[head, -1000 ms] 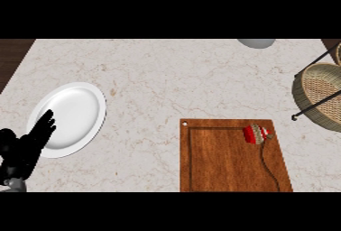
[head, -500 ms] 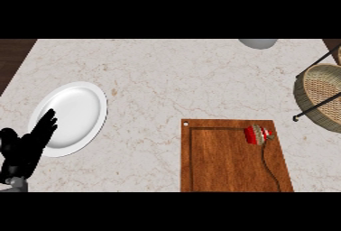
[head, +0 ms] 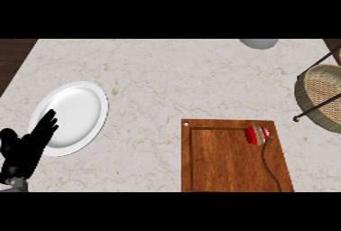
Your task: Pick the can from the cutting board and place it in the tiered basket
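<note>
Can (head: pixel 258 135): red, sits on the cutting board (head: pixel 226 167) near its upper right corner, lower right of centre in the frame. Tiered basket (head: pixel 320 90): at the right edge, well apart from the can. Left hand (head: pixel 26 151): lower left, resting, fingers straight and spread, holding nothing, fingertips overlapping the white plate (head: pixel 76 113).
</note>
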Available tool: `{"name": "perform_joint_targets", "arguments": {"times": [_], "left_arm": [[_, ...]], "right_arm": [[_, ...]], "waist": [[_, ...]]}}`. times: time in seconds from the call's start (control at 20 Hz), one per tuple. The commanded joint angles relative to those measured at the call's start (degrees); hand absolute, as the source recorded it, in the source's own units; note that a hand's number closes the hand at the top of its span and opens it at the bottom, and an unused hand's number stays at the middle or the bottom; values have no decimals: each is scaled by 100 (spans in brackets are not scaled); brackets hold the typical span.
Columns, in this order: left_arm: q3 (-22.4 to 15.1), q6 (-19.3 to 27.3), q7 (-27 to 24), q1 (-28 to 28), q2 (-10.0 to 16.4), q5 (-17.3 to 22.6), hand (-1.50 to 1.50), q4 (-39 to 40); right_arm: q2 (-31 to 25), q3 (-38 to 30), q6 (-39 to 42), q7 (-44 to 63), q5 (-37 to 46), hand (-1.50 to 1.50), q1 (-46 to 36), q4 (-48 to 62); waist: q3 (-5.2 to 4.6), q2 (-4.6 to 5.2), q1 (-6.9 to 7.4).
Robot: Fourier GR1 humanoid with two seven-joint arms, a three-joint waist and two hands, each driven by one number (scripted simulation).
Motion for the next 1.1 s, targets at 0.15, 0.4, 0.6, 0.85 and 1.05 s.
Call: {"name": "perform_joint_targets", "arguments": {"times": [0.15,0.4,0.6,0.85,1.05], "left_arm": [[56,30,40,-102,81,-59,0,82],[5,16,-160,55,10,-125,0,174],[154,-156,72,-93,130,98,0,247],[51,-97,27,127,17,-1,0,-18],[146,-176,97,164,68,132,0,-69]], "right_arm": [[196,-179,997,597,-65,150,-196,756],[-98,-324,1545,1171,-16,-150,-158,1286],[-329,-837,1091,1038,-431,-150,-127,1317],[-159,-1056,475,973,-701,-150,-88,862],[-167,-1538,-256,1214,-1074,-150,-222,602]], "waist": [[-11,-11,-48],[-12,7,-43],[-5,6,-47],[-6,-26,-76],[-4,-35,-81]]}}
